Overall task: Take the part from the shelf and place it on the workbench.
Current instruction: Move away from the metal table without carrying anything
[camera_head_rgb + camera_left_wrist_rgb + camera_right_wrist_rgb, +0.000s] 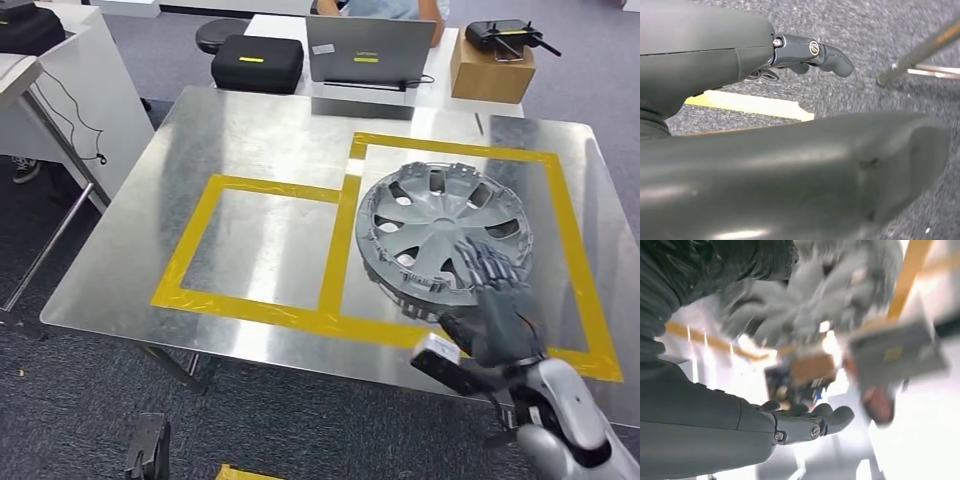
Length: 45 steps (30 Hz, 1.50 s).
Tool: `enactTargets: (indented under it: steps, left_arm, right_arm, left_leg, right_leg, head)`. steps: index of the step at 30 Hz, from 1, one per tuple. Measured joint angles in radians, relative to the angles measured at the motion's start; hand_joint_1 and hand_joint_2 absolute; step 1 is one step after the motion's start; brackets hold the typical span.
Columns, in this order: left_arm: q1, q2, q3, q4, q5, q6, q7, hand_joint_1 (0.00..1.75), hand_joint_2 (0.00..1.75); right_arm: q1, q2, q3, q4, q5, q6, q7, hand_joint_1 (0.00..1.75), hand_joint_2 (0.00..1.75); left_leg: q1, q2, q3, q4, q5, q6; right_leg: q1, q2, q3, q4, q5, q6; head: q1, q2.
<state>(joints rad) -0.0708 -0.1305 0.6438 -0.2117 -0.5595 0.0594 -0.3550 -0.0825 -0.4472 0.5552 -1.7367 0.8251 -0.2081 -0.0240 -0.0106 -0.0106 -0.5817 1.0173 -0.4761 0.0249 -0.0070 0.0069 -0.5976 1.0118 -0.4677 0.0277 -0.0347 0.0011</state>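
Counter (249, 140), steel, taped; hubcap (441, 225), light stiff plastic, brittle at its clips, judged best taken at the rim, laid in the larger taped square; right hand (494, 290) open above its near rim, grasping nothing.

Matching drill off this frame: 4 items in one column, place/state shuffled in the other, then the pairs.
1. wheel cover
2. right robot hand
3. laptop
4. cardboard box

A. carries a black controller
B. lies inside the larger yellow tape square
C. is open above the wheel cover's near rim
D. lid up on the far desk

Pairs: 1-B, 2-C, 3-D, 4-A
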Motion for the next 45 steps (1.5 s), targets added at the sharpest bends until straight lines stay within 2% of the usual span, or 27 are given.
enactTargets:
  steps: [2,5,10,12,14,15,17,18,21,22,25,28,31,33,35,39,43,45]
  left_arm:
    - [0.018,-0.001,0.017,0.000,0.009,0.006,-0.012,0.00,0.00]
    - [0.029,-0.003,0.034,0.000,0.012,0.007,-0.019,0.00,0.00]
    - [0.028,-0.006,0.044,0.000,0.012,0.007,-0.020,0.00,0.00]
    - [0.028,-0.008,0.050,0.000,0.015,0.009,-0.020,0.00,0.00]
    - [0.030,-0.010,0.058,0.000,0.020,0.011,-0.018,0.00,0.00]
    - [0.032,-0.012,0.063,0.000,0.021,0.012,-0.015,0.00,0.00]
    - [0.041,-0.016,0.073,0.000,0.015,0.011,-0.007,0.00,0.00]
    - [0.045,-0.018,0.077,0.000,0.007,0.008,-0.004,0.00,0.00]
    - [0.049,-0.023,0.082,0.000,-0.021,-0.004,-0.007,0.00,0.00]
    - [0.050,-0.023,0.082,0.000,-0.030,-0.007,-0.011,0.00,0.00]
    - [0.053,-0.026,0.082,0.000,-0.047,-0.011,-0.027,0.00,0.00]
    - [0.051,-0.030,0.085,0.000,-0.058,-0.010,-0.034,0.00,0.00]
    - [0.048,-0.037,0.098,0.000,-0.060,-0.001,-0.035,0.00,0.00]
    - [0.044,-0.042,0.110,0.000,-0.059,0.016,-0.033,0.00,0.87]
    - [0.041,-0.048,0.122,0.000,-0.063,0.038,-0.023,0.00,1.75]
    - [0.039,-0.054,0.131,0.000,-0.111,0.046,0.005,0.00,1.75]
    - [0.037,-0.054,0.131,0.000,-0.111,0.028,-0.018,0.00,1.75]
    - [0.035,-0.054,0.132,0.000,-0.110,0.020,-0.021,0.00,0.87]
  right_arm:
    - [0.142,-0.009,-0.102,-0.098,0.010,-0.076,-0.018,0.00,1.75]
    - [0.259,-0.012,-0.209,-0.187,0.011,-0.084,-0.041,0.00,1.75]
    - [0.321,-0.012,-0.279,-0.250,0.014,-0.070,-0.050,0.00,1.75]
    - [0.342,-0.004,-0.301,-0.266,-0.015,-0.094,-0.054,0.00,1.75]
    - [0.390,0.034,-0.356,-0.288,-0.077,-0.146,-0.083,0.00,1.75]
    - [0.421,0.074,-0.409,-0.298,-0.110,-0.166,-0.113,0.00,1.75]
    - [0.458,0.185,-0.572,-0.308,-0.166,-0.145,-0.200,0.00,1.75]
    - [0.453,0.254,-0.690,-0.302,-0.204,-0.091,-0.250,0.00,1.75]
    - [0.355,0.426,-1.115,-0.236,-0.346,0.114,-0.349,0.00,1.75]
    - [0.308,0.463,-1.258,-0.194,-0.356,0.132,-0.361,0.00,1.75]
    - [0.183,0.531,-1.621,-0.015,-0.349,0.061,-0.324,0.00,1.75]
    - [0.111,0.560,-1.841,0.228,-0.414,-0.045,-0.224,0.00,1.75]
    - [0.081,0.576,-1.938,0.519,-0.271,-0.243,-0.156,0.00,1.75]
    - [0.057,0.587,-1.980,0.721,-0.211,-0.325,-0.123,0.00,1.75]
    - [0.038,0.602,-2.001,0.912,-0.177,-0.360,-0.079,0.00,1.75]
    - [0.013,0.645,-1.975,1.211,-0.044,-0.337,0.000,0.00,1.75]
    - [-0.002,0.659,-1.926,1.352,-0.001,-0.246,-0.063,0.00,1.75]
    - [-0.005,0.658,-1.915,1.388,-0.003,-0.211,-0.076,0.00,0.87]
  left_leg:
    - [0.000,-0.002,0.000,0.000,-0.003,0.000]
    - [0.000,0.002,0.001,0.000,-0.005,-0.001]
    - [-0.001,0.003,0.002,0.000,-0.005,-0.001]
    - [-0.001,0.003,0.003,0.000,-0.005,-0.001]
    - [0.000,0.001,0.003,0.000,-0.005,0.000]
    - [0.000,0.000,0.004,0.000,-0.005,0.000]
    - [0.000,-0.002,0.004,0.000,-0.005,-0.001]
    - [0.000,-0.001,0.004,0.000,-0.006,-0.001]
    - [-0.001,-0.001,0.004,0.000,-0.006,-0.001]
    - [-0.002,-0.001,0.005,0.000,-0.006,-0.001]
    - [-0.002,-0.003,0.005,0.000,-0.007,0.001]
    - [-0.002,-0.001,0.007,0.000,-0.009,0.002]
    - [-0.001,0.003,0.009,0.000,-0.012,0.002]
    - [0.000,0.007,0.010,-0.001,-0.013,0.001]
    - [0.002,0.008,0.011,-0.001,-0.013,0.000]
    - [0.004,0.008,0.013,-0.001,-0.011,-0.003]
    - [0.005,0.008,0.014,-0.001,-0.010,-0.005]
    - [0.005,0.008,0.014,-0.001,-0.010,-0.005]
  right_leg:
    - [0.000,0.000,0.001,0.000,-0.002,0.000]
    - [-0.001,0.006,0.000,0.000,-0.003,0.001]
    - [-0.001,0.006,0.000,0.000,-0.003,0.001]
    - [-0.001,0.005,0.001,0.000,-0.003,0.001]
    - [-0.001,0.002,0.002,0.000,-0.004,0.001]
    - [-0.001,0.001,0.003,0.000,-0.004,0.001]
    - [-0.001,0.000,0.003,0.000,-0.005,0.001]
    - [-0.001,0.002,0.003,0.000,-0.005,0.001]
    - [-0.001,0.002,0.003,0.000,-0.006,0.001]
    - [-0.002,0.001,0.004,0.000,-0.007,0.002]
    - [-0.002,-0.001,0.006,-0.001,-0.008,0.002]
    - [-0.002,0.001,0.008,-0.001,-0.008,0.003]
    - [-0.002,0.006,0.010,-0.001,-0.009,0.003]
    - [0.000,0.010,0.010,-0.001,-0.009,0.002]
    - [0.002,0.011,0.011,-0.001,-0.009,0.002]
    - [0.004,0.010,0.011,0.000,-0.009,-0.001]
    - [0.005,0.009,0.011,0.001,-0.009,-0.002]
    - [0.005,0.009,0.011,0.001,-0.009,-0.003]
  head:
    - [0.000,0.000]
    - [0.000,0.000]
    - [0.000,0.000]
    - [0.000,0.000]
    - [0.000,0.000]
    - [0.000,0.000]
    - [-0.001,0.000]
    - [-0.001,0.000]
    - [0.000,0.000]
    - [0.000,0.000]
    - [0.000,0.000]
    - [0.000,0.000]
    - [0.000,0.000]
    - [0.000,0.000]
    - [0.000,0.000]
    - [-0.001,0.000]
    - [0.000,0.000]
    - [0.000,0.000]
